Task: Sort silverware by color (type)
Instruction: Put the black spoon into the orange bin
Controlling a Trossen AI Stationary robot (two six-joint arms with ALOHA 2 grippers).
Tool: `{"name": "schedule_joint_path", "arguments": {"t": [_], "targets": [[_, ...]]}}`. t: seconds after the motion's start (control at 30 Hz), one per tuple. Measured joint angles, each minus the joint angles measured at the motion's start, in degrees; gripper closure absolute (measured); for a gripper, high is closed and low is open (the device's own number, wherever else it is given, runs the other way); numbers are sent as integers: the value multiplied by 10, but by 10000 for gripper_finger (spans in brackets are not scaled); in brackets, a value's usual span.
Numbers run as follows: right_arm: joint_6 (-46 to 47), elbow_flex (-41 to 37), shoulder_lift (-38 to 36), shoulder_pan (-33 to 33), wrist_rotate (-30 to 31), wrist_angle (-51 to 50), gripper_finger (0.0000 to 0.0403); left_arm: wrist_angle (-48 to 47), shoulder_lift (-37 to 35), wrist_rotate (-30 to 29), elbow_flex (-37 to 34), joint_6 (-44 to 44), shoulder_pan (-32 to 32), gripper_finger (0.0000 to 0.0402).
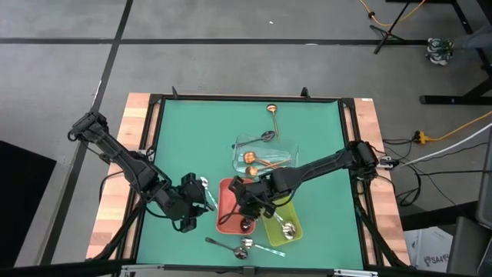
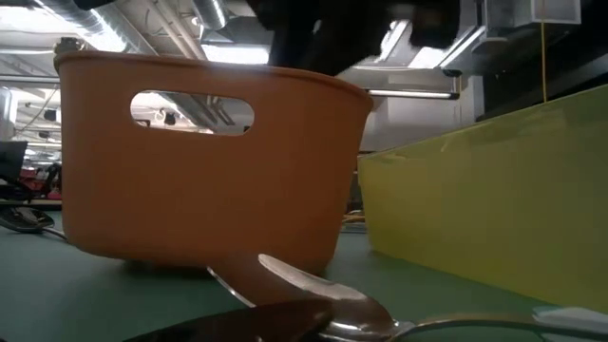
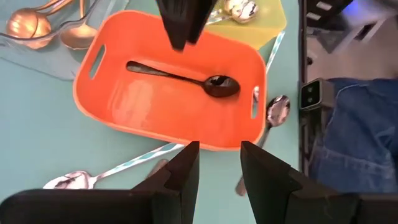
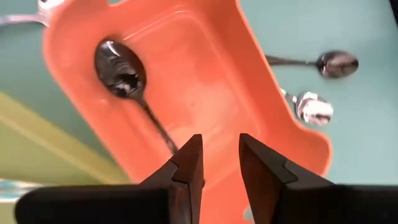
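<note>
The right end effector [image 4: 215,163] hangs over the red tray [image 1: 229,201], its fingers parted with nothing between them; the left end effector [image 3: 219,167] waits just beside that tray's outer long side, above the green counter [image 1: 184,131], fingers likewise apart and empty.

No brand, label or readable writing shows on any tray or utensil.

The red tray holds one black spoon [image 3: 186,78], lying flat along the tray floor with its bowl toward one short end; the right end effector stands above the handle end. The yellow-green tray [image 1: 290,225] sits against the red tray's other long side and holds shiny silver pieces [image 1: 287,229]. The clear tray [image 1: 288,153] lies beyond both, farther up the counter; it contains copper-gold spoons [image 1: 255,159], and a dark utensil [image 1: 262,138] rests across its far rim.

One copper-gold spoon [image 1: 272,112] lies alone on the counter beyond the clear tray; one silver spoon and one dark spoon lie loose on the counter near the front edge, just beside the red and yellow-green trays.
</note>
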Motion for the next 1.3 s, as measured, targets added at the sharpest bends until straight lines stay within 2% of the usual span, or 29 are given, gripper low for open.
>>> {"name": "schedule_joint_path", "arguments": {"t": [0.37,0.6,0.7,1.1,1.3], "targets": [[112,119,0,0,1,-250,310,-60,67,7,0,47,1,290],[171,126,-5,0,-1,-335,311,-119,113,50,0,51,13,290],[191,126,-10,0,-1,-377,311,-123,129,66,0,79,26,290],[275,115,-82,1,-1,-436,311,-132,198,155,0,190,89,290],[319,18,-163,1,23,-404,311,-134,224,158,0,215,100,290]]}}
